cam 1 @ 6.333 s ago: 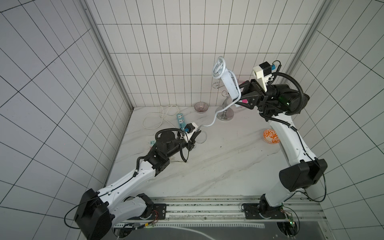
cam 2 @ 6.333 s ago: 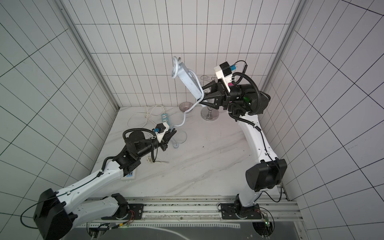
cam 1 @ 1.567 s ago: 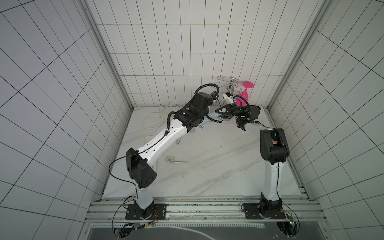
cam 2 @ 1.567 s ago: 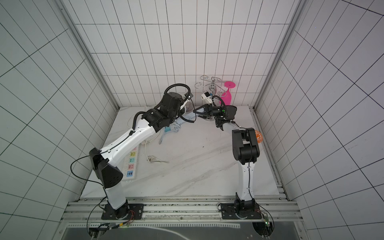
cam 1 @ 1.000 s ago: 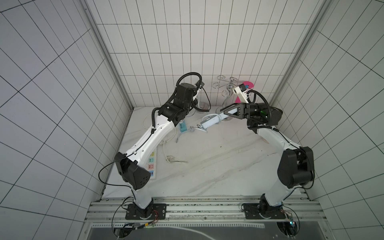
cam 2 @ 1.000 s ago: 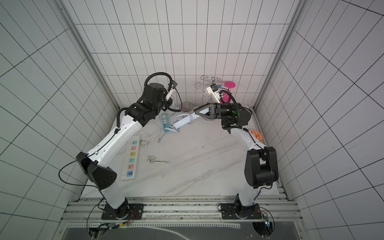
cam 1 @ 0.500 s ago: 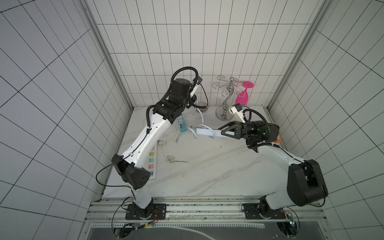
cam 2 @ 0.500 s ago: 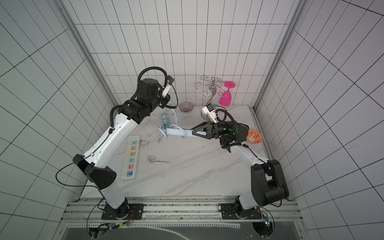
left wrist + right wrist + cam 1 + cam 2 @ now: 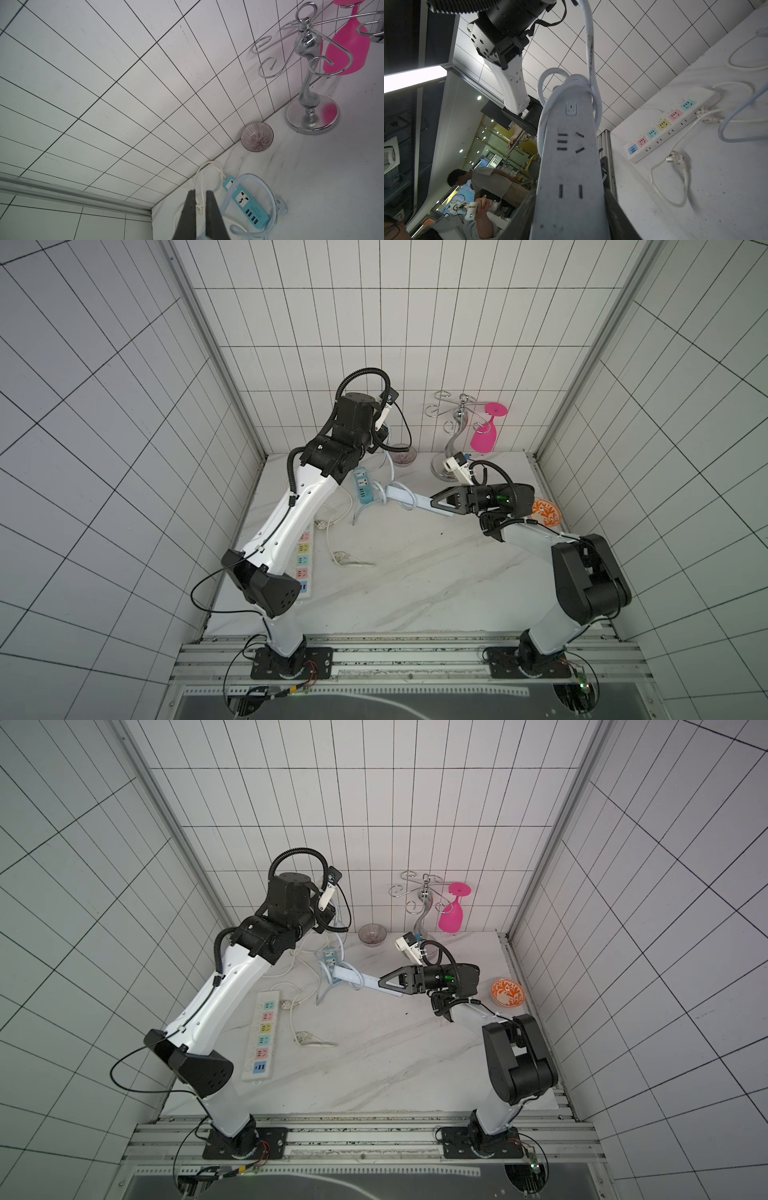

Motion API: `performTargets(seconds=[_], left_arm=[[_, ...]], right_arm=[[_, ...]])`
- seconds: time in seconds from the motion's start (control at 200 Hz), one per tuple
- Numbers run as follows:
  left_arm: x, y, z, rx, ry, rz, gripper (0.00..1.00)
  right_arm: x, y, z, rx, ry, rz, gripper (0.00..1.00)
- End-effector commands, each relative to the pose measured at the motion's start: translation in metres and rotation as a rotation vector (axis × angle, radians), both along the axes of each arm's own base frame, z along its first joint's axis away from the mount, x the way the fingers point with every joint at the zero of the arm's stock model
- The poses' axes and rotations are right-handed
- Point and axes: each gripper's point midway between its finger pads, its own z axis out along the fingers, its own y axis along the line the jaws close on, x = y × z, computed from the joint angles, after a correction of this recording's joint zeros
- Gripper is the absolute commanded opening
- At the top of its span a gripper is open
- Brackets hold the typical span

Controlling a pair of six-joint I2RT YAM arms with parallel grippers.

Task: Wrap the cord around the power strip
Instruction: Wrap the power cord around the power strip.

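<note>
Your right tool (image 9: 435,503) clamps the power strip (image 9: 569,158) by one end, holding it above the bench (image 9: 415,572). The cord (image 9: 589,52) loops around its other end and rises to your left tool (image 9: 200,192), pinched on it farther back.

The left pincer (image 9: 200,193) is cut off, perhaps gripping the cord (image 9: 273,207).

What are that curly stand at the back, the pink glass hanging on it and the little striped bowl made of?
Glass stand: looks like chromed or polished metal; mirror-bright, with pink reflected in its base.
Pink wine glass: probably plastic; opaque, even colour, dull sheen.
Striped bowl: likely glazed ceramic, possibly glass; fine dark radial lines, smooth rim.
</note>
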Motion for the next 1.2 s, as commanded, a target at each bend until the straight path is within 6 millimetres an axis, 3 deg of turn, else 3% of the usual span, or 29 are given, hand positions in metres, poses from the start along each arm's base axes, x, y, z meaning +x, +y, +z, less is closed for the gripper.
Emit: performTargets(seconds=[0.0, 0.265, 0.51, 0.645, 0.85, 1.194], left_arm=[[-0.002, -0.005, 0.043, -0.101, -0.126, 0.022, 0.00], [-0.010, -0.021, 0.025, -0.043, -0.109, 0.011, 0.00], [-0.018, -0.018, 0.009, -0.001, -0.093, 0.018, 0.00], [-0.029, -0.040, -0.006, 0.019, -0.072, -0.025, 0.00], [-0.041, -0.091, -0.021, -0.004, -0.019, -0.083, 0.00], [-0.033, -0.119, -0.045, -0.155, 0.175, -0.015, 0.00]], right_arm=[[-0.026, -0.001, 0.002, -0.055, -0.307, 0.123, 0.00], [0.031, -0.016, -0.013, -0.079, -0.251, 0.037, 0.00], [0.078, -0.057, -0.008, -0.080, -0.218, -0.110, 0.00], [0.097, -0.078, -0.001, -0.078, -0.217, -0.178, 0.00], [0.115, -0.096, 0.006, -0.080, -0.227, -0.227, 0.00], [0.127, -0.100, 0.000, -0.037, -0.206, -0.264, 0.00]])
